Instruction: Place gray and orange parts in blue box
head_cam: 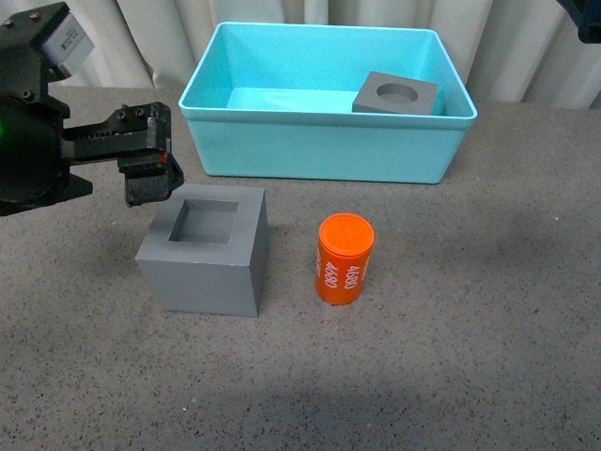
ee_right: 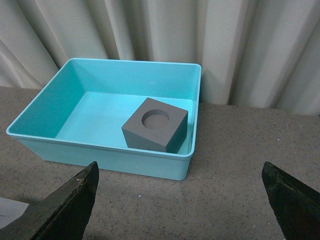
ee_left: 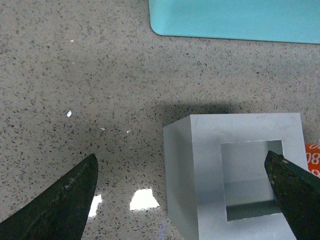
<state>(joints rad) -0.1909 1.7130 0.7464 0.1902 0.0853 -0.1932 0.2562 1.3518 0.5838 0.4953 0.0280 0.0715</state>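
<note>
My left gripper [ee_left: 180,157] open, offset far-left of square-recess cube [head_cam: 207,249].
I should centre over it, straddle both walls, then close.

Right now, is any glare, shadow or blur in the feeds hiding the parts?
Front view: even light, soft shadows, print on the orange cylinder legible. Left wrist view: bright glare patches on the table beside the square-recess cube, a shadow between it and the blue box, jaws dark and blurred. Right wrist view: blue box and round-recess cube sharp, jaws out of focus.
</note>
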